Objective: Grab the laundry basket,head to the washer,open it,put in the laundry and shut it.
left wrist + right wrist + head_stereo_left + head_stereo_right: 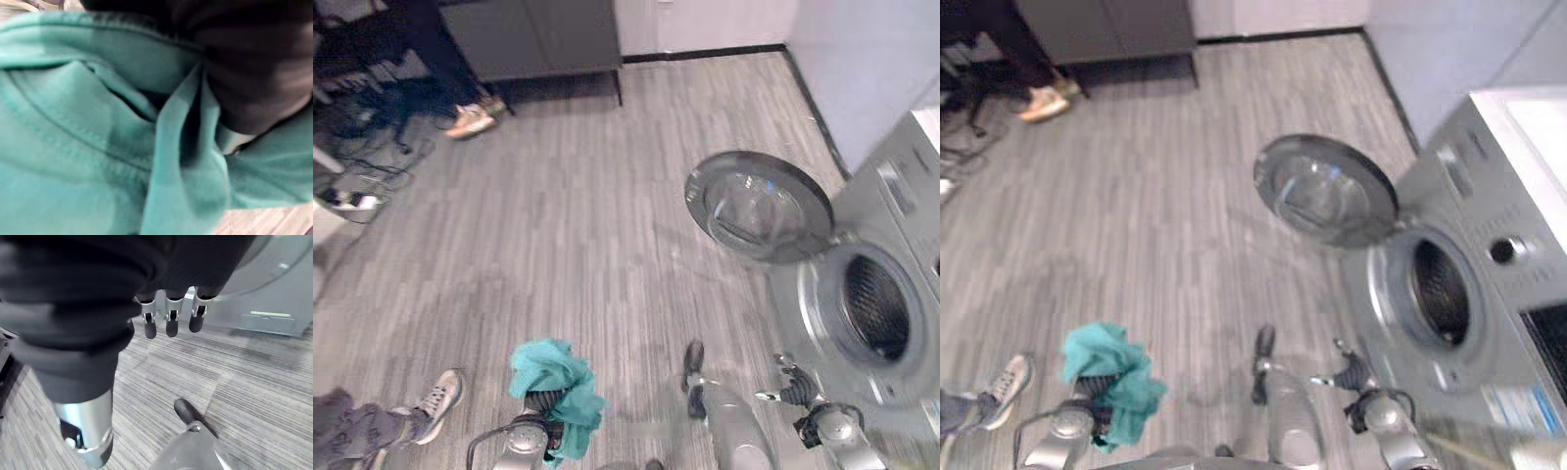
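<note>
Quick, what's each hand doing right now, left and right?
Left hand: shut on the teal garment.
Right hand: open, fingers relaxed, holding nothing.
</note>
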You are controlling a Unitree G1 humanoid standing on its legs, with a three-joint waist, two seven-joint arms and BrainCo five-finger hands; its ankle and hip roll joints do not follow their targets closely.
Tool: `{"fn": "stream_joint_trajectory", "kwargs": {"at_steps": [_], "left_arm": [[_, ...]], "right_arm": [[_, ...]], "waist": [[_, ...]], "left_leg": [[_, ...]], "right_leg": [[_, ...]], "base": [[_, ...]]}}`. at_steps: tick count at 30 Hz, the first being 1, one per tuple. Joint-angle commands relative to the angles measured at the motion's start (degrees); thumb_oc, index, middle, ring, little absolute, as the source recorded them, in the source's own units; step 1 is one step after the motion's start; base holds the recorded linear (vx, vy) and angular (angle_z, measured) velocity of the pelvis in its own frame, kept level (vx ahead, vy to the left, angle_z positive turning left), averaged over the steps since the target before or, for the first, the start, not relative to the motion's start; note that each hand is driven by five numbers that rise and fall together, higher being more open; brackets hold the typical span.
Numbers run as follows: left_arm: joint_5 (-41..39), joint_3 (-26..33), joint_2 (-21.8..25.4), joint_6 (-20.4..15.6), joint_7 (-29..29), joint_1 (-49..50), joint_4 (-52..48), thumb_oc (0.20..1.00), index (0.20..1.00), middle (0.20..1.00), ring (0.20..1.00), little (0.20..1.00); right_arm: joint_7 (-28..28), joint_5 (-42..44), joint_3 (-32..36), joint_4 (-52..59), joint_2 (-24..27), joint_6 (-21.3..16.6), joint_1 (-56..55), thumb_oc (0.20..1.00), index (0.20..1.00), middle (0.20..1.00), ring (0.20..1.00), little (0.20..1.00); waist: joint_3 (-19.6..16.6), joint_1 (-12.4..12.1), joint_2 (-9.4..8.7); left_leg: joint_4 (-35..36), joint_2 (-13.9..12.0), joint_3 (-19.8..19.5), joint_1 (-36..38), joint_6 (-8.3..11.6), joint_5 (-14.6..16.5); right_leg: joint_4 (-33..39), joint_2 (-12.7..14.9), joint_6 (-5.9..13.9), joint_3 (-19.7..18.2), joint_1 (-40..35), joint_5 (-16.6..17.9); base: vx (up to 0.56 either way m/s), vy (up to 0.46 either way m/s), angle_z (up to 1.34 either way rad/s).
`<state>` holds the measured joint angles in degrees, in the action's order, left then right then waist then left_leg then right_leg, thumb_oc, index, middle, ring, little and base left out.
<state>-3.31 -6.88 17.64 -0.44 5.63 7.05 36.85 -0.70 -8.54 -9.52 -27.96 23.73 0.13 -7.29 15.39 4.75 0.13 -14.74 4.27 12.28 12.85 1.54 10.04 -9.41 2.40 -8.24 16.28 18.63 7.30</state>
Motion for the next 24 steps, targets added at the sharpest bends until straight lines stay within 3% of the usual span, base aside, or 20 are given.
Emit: {"fn": "stream_joint_trajectory", "kwargs": {"at_steps": [1,5,9,11,15,19,20,21,22,23,24], "left_arm": [[2.89,-0.6,2.33,-2.16,-0.69,-1.14,-1.83,0.2,0.2,0.2,0.2,0.2],[2.79,-2.41,2.3,-2.36,-1.39,-2.24,-2.95,0.2,0.2,0.2,0.2,0.2],[3.13,-3.21,2.96,-3.12,-1.61,-1.68,-5.19,0.2,0.2,0.2,0.2,0.2],[3.36,-3.42,2.78,-3.34,-1.73,-1.41,-5.27,0.2,0.2,0.2,0.2,0.2],[4.31,-3.96,3.02,-3.8,-1.96,-1.23,-5.39,0.2,0.2,0.2,0.2,0.2],[4.74,-4.01,3.63,-3.99,-1.83,-1.52,-5.8,0.2,0.2,0.2,0.2,0.2],[5.17,-4.12,4.16,-4.14,-1.62,-2.05,-6.35,0.2,0.2,0.2,0.2,0.2],[5.26,-4.1,4.69,-4.31,-1.15,-2.86,-6.43,0.2,0.2,0.2,0.2,0.2],[5.04,-3.84,5.08,-4.53,-0.75,-3.62,-6.69,0.2,0.2,0.2,0.2,0.2],[5.42,-3.79,5.58,-4.44,-0.54,-3.72,-7.6,0.2,0.2,0.2,0.2,0.2],[5.28,-3.4,5.79,-4.33,-0.17,-3.93,-7.6,0.2,0.2,0.2,0.2,0.2]], "right_arm": [[-1.13,0.59,0.71,3.16,2.37,-1.17,-0.87,1.0,1.0,1.0,1.0,1.0],[-1.49,1.19,0.81,3.4,3.44,-1.4,0.3,1.0,1.0,1.0,1.0,1.0],[-1.56,1.65,0.48,3.2,3.64,-1.99,0.39,1.0,1.0,1.0,1.0,1.0],[-1.27,1.32,-0.17,2.45,3.3,-2.09,0.83,1.0,1.0,1.0,1.0,1.0],[-0.8,0.09,-0.59,1.72,2.92,-2.16,0.92,1.0,1.0,1.0,1.0,1.0],[-0.59,-0.1,-0.76,2.17,2.94,-2.26,1.14,1.0,1.0,1.0,1.0,1.0],[-0.39,-0.47,-1.16,2.54,2.89,-2.36,1.92,1.0,1.0,1.0,1.0,1.0],[-0.29,-0.38,-1.45,3.05,2.54,-2.59,2.53,1.0,1.0,1.0,1.0,1.0],[-0.18,-0.21,-1.73,3.5,1.89,-2.93,2.83,1.0,1.0,1.0,1.0,1.0],[0.07,-0.79,-2.11,3.99,1.1,-3.0,3.07,1.0,1.0,1.0,1.0,1.0],[0.13,-0.76,-2.47,3.75,0.6,-3.05,3.34,1.0,1.0,1.0,1.0,1.0]], "waist": [[-2.52,2.49,-2.52],[-2.85,2.2,-4.35],[-1.86,0.9,-4.58],[-1.59,0.52,-4.55],[-3.07,1.79,-4.36],[-3.4,2.25,-4.43],[-3.2,2.77,-4.42],[-2.83,2.73,-4.47],[-2.58,1.94,-4.31],[-2.79,1.49,-3.84],[-3.0,0.92,-3.53]], "left_leg": [[-7.86,-7.48,-0.99,-12.59,2.75,-4.94],[-4.09,-5.73,-3.83,-18.48,0.98,-1.24],[2.29,-3.09,-10.86,-21.33,1.71,-5.33],[3.41,-2.38,-12.42,-21.1,1.7,-5.9],[8.11,-2.72,-8.57,-17.03,0.03,-5.23],[9.58,-2.86,-5.83,-16.34,-0.84,-5.16],[10.28,-3.3,-2.93,-15.68,-1.34,-4.85],[10.75,-3.88,-0.63,-15.51,-1.46,-4.8],[11.42,-4.86,1.9,-15.25,-1.24,-4.8],[12.88,-6.49,4.97,-14.21,-0.73,-5.61],[13.32,-7.45,6.67,-13.67,-0.52,-5.91]], "right_leg": [[4.54,0.93,12.27,-3.88,-9.37,-8.66],[5.25,0.37,12.48,-8.74,-11.1,-9.7],[4.07,-2.94,12.2,-15.71,-13.4,-10.37],[3.52,-4.41,12.17,-19.58,-13.78,-10.38],[4.24,-5.93,13.58,-26.19,-12.82,-8.77],[4.11,-6.48,14.26,-28.18,-11.72,-8.05],[3.15,-6.83,15.1,-28.79,-10.72,-7.78],[2.55,-6.39,15.57,-27.29,-9.2,-7.47],[2.43,-4.53,15.54,-22.03,-8.06,-7.73],[2.25,-0.47,15.1,-10.39,-7.46,-8.48],[1.81,1.6,14.64,-4.69,-7.25,-9.06]], "base": [[0.21,-0.15,-0.81],[0.15,-0.028,-1.21],[0.11,0.056,-1.57],[0.04,0.085,-1.61],[0.05,0.125,-1.8],[0.0,0.07,-0.9],[-0.06,0.037,-0.68],[-0.09,0.017,-0.93],[-0.09,-0.1,-2.27],[-0.05,-0.154,-2.49],[0.07,-0.138,-2.36]]}}
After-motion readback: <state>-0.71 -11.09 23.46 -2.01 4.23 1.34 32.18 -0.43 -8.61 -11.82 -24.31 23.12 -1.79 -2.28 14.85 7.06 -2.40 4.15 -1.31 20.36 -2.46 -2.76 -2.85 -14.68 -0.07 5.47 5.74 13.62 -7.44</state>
